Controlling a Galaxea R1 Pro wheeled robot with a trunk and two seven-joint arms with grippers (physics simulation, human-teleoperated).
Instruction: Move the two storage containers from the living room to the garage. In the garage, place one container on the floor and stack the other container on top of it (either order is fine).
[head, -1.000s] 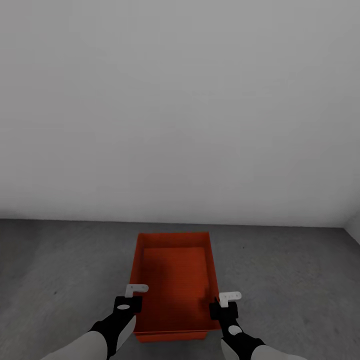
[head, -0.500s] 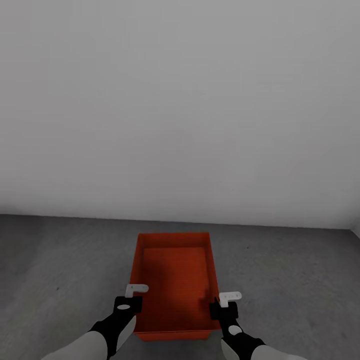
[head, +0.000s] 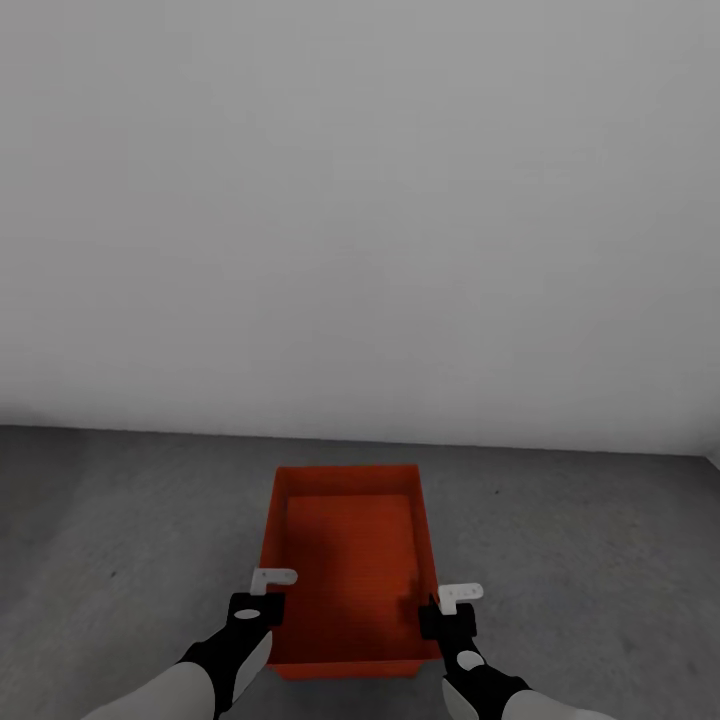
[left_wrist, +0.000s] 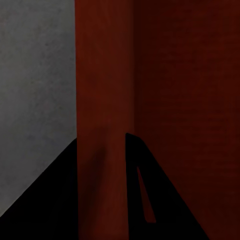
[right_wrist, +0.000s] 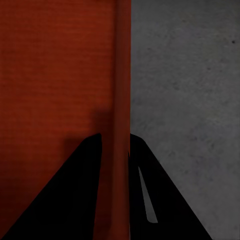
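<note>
1. Carrying step, by the look of it: one orange-red rectangular open-top storage container (head: 348, 570) held between both arms over the dark grey mottled concrete floor (head: 120, 520) of the garage, facing a plain grey-white wall (head: 360, 200).
2. Left gripper (head: 258, 600) clamped on the container's left long wall, near the end closest to the robot; in the left wrist view, black fingers (left_wrist: 145, 200) straddling that orange-red wall (left_wrist: 102, 100), one inside the box, one outside over the floor.
3. Right gripper (head: 448, 612) clamped likewise on the right long wall, just opposite the left one; in the right wrist view, thin wall edge (right_wrist: 122, 75) pinched between the two dark fingers (right_wrist: 80, 200), box interior to one side, concrete (right_wrist: 190, 90) to the other.
4. Container stretching forward from both grippers toward the wall, open top up, sitting level; cannot tell whether its base touches the floor or hangs just above it.
5. Second container not among what is seen here, so likely the first placement or a search for the stacking spot.
6. Next move, as a judgement: lower evenly with both arms, keep the box level, release both sides together only once settled.
</note>
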